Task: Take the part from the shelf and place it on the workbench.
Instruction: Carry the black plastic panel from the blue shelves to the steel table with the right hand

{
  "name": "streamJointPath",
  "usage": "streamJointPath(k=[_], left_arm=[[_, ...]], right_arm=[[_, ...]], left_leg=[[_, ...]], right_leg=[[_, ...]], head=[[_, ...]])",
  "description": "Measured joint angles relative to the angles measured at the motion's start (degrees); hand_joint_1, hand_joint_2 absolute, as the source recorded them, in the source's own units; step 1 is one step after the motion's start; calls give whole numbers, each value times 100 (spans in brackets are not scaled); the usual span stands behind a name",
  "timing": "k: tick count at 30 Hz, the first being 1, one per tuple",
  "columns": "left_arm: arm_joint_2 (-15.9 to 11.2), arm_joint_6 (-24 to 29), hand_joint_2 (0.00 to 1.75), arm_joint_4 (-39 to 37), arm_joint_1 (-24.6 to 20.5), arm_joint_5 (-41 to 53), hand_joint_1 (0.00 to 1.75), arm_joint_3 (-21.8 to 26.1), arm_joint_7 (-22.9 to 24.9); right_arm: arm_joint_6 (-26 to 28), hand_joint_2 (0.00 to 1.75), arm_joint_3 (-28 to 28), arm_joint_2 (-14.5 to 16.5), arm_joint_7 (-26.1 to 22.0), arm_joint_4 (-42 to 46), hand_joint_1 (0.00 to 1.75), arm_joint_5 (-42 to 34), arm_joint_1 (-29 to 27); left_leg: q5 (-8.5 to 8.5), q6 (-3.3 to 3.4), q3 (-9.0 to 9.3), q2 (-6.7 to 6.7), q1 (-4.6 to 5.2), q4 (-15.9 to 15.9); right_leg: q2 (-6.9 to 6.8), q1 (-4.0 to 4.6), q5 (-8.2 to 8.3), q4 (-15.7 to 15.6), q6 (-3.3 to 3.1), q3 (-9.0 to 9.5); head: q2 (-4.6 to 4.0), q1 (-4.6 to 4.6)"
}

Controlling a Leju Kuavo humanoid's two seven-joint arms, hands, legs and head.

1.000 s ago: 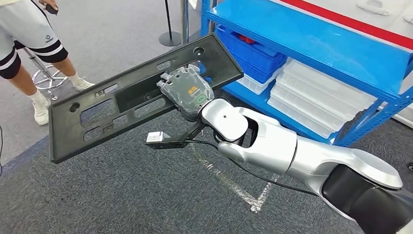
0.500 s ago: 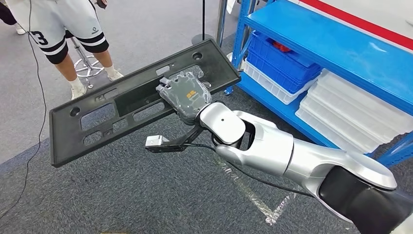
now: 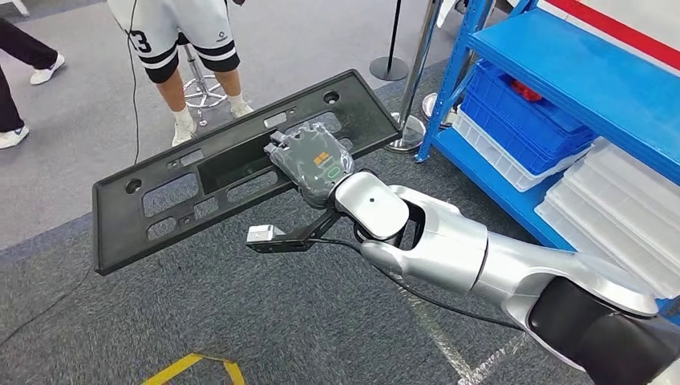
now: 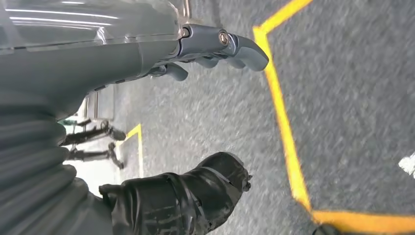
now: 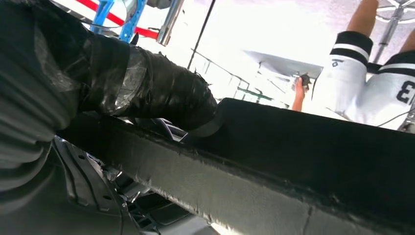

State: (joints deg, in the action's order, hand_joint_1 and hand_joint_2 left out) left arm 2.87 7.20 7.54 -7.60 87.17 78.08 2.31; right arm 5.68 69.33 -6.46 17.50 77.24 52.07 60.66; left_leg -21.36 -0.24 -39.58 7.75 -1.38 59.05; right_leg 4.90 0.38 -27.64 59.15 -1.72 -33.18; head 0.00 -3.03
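The part (image 3: 184, 200) is a long black plastic panel with several cut-outs, held in the air and sloping up to the right over the grey carpet. My right hand (image 3: 311, 163), under a clear cover, grips the panel's near long edge right of its middle. The right wrist view shows the panel's rim (image 5: 293, 161) close up, with the taped thumb (image 5: 161, 93) pressed over it. My left hand (image 4: 122, 58) hangs above the floor, its fingers (image 4: 230, 41) and thumb (image 4: 195, 196) apart with nothing between them.
A blue shelf (image 3: 593, 80) stands at the right with blue bins (image 3: 521, 120) and white trays (image 3: 617, 208) on its low level. A person (image 3: 184, 40) in shorts stands by a stool (image 3: 200, 88) beyond the panel. A post base (image 3: 389, 68) and yellow floor tape (image 3: 192, 369) are nearby.
The camera has swung left: shelf and person have shifted right in the picture, and yellow tape has come into view. My right hand keeps the same hold on the panel.
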Motion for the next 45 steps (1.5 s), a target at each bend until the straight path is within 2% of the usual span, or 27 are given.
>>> streamJointPath(k=[1, 3, 5, 7, 8, 9, 10, 13, 14, 16, 17, 19, 21, 23, 24, 26, 27, 28, 30, 32, 34, 36, 38, 39, 41, 43, 45], left_arm=[[-1, 2, 175, 0, 6, 7, 0, -1, 9], [7, 5, 175, -2, 30, 28, 0, -2, 33], [25, 5, 175, -3, 26, 39, 0, -3, 51], [37, 4, 175, -4, 7, 40, 0, -3, 57], [38, 4, 175, -4, 1, 42, 0, -4, 57], [39, 5, 175, -4, 0, 45, 0, -5, 57], [39, 6, 175, -4, 3, 50, 0, -6, 57], [44, 10, 175, -4, 7, 75, 0, -8, 45], [49, 14, 175, -4, 6, 85, 0, -9, 40], [60, 24, 175, -4, 16, 102, 0, -11, 34], [67, 30, 175, -4, 25, 105, 0, -13, 31], [83, 37, 175, -4, 34, 112, 0, -14, 27], [95, 38, 175, -4, 29, 119, 0, -14, 30], [96, 24, 175, -4, 21, 122, 0, -14, 34], [96, 10, 175, -4, 20, 123, 0, -14, 36], [96, -20, 175, -4, 23, 124, 0, -13, 37], [97, -32, 175, -4, 25, 125, 0, -11, 38], [97, -39, 175, -4, 23, 125, 0, -10, 39], [98, -44, 175, -4, 17, 125, 0, -7, 40], [99, -44, 175, -4, 26, 124, 0, -3, 44], [109, -44, 175, -5, 50, 125, 0, -1, 52], [110, -44, 175, -6, 56, 131, 0, -1, 60], [101, -45, 175, -6, 47, 140, 0, -1, 62], [101, -45, 175, -6, 45, 144, 0, -1, 61], [101, -46, 175, -6, 46, 152, 0, -1, 61], [100, -46, 175, -6, 45, 158, 0, -1, 60], [100, -46, 175, -6, 37, 162, 0, 0, 60]], right_arm=[[-6, 175, 0, -1, -1, 0, 175, 1, 0], [-23, 175, 0, 2, -1, 1, 175, 1, -1], [-39, 175, 1, 2, -1, 0, 175, 2, 1], [-56, 175, 1, -3, -1, -2, 175, 2, -11], [-66, 175, 3, -5, -2, -2, 175, 2, -20], [-78, 175, 4, -6, -2, -2, 175, 1, -26], [-87, 175, 6, -7, -3, -2, 175, 1, -28], [-98, 175, 7, -8, -3, -2, 175, 1, -29], [-102, 175, 7, -9, -3, -2, 175, 1, -28], [-148, 175, 7, -9, -3, 1, 175, -14, -27], [-193, 175, 7, -11, 2, 3, 175, -27, -23], [-300, 175, 7, -26, 30, 7, 175, -54, 11], [-382, 175, 7, -64, 78, 4, 175, -72, 74], [-481, 175, 7, -114, 129, -3, 175, -101, 138], [-551, 175, 7, -139, 159, -8, 175, -119, 176], [-707, 175, 7, -193, 227, -16, 175, -163, 295], [-768, 175, 7, -228, 263, -21, 175, -193, 376], [-825, 175, 7, -262, 299, -25, 175, -228, 469], [-947, 175, 6, -326, 374, -33, 175, -306, 645], [-1058, 175, 5, -377, 435, -38, 175, -365, 766], [-1129, 175, 5, -418, 483, -42, 175, -408, 852], [-1178, 175, 5, -444, 522, -43, 175, -449, 947], [-1222, 175, 5, -476, 562, -43, 175, -496, 1025], [-1242, 175, 5, -496, 582, -43, 175, -519, 1050], [-1273, 175, 5, -537, 625, -43, 175, -562, 1099], [-1292, 175, 5, -572, 654, -43, 175, -586, 1175], [-1297, 175, 5, -615, 668, -42, 175, -602, 1256]], left_leg=[[30, -41, -14, 55, -13, -26], [-24, -93, -77, -163, 11, 58], [-327, -123, -280, -568, 27, 535], [-668, -157, -542, -716, 11, 1191], [-739, -167, -603, -733, 9, 1380], [-715, -169, -558, -749, 10, 1376], [-602, -161, -396, -777, 13, 1152], [-299, -69, 236, -1034, 80, 134], [-286, -30, 304, -1078, 105, -6], [-267, 33, 287, -985, 113, -43], [-251, 58, 285, -928, 99, -63], [-213, 113, 296, -828, 65, -110], [-191, 146, 286, -729, 56, -123], [-185, 155, 274, -598, 53, -117], [-185, 155, 273, -524, 48, -109], [-191, 145, 270, -375, 32, -78], [-194, 128, 255, -308, 24, -58], [-193, 99, 223, -242, 20, -32], [-157, 13, 143, -112, -2, -21], [-111, -75, 98, -8, -34, -48], [-219, -124, 6, -252, -19, 119], [-558, -138, -247, -633, 7, 718], [-848, -130, -512, -741, 10, 1394], [-866, -115, -544, -748, 13, 1517], [-640, -61, -294, -777, 32, 1135], [-397, 14, 117, -951, 96, 391], [-337, 83, 294, -1068, 170, 27]], right_leg=[[-65, 1, 20, -31, 1, 14], [-216, -22, 85, -130, -9, 76], [-379, -29, 134, -200, -32, 118], [-547, -9, 138, -198, -53, 108], [-627, -4, 135, -192, -54, 99], [-717, 2, 130, -185, -50, 89], [-798, 6, 123, -176, -42, 82], [-1007, 49, 78, -138, 19, 69], [-1058, 67, 66, -127, 43, 65], [-1162, 86, 57, -123, 84, 61], [-1137, 76, 30, -105, 113, 55], [-872, 46, -169, 165, 172, -63], [-567, 10, -511, 848, 211, -385], [-501, -23, -671, 1454, 234, -696], [-494, -42, -595, 1489, 241, -736], [-412, -92, -190, 967, 251, -540], [-266, -120, -8, 603, 255, -389], [-125, -143, 107, 289, 257, -265], [28, -148, 139, 37, 251, -171], [-109, -132, 155, -9, 201, -157], [-258, -129, 193, -62, 124, -130], [-396, -98, 212, -76, 70, -118], [-544, -57, 203, -62, 43, -121], [-621, -39, 195, -54, 34, -121], [-763, -6, 178, -39, 24, -120], [-885, 26, 159, -26, 33, -122], [-996, 45, 153, -28, 64, -129]], head=[[0, -1], [0, 14], [0, 31], [0, 37], [0, 39], [0, 40], [0, 39], [0, 34], [0, 26], [0, 8], [0, 8], [0, 4], [0, 6], [0, 8], [0, 8], [0, 7], [0, 8], [0, 10], [0, 15], [0, 12], [0, 27], [0, 53], [0, 62], [0, 62], [0, 62], [0, 58], [0, 59]])
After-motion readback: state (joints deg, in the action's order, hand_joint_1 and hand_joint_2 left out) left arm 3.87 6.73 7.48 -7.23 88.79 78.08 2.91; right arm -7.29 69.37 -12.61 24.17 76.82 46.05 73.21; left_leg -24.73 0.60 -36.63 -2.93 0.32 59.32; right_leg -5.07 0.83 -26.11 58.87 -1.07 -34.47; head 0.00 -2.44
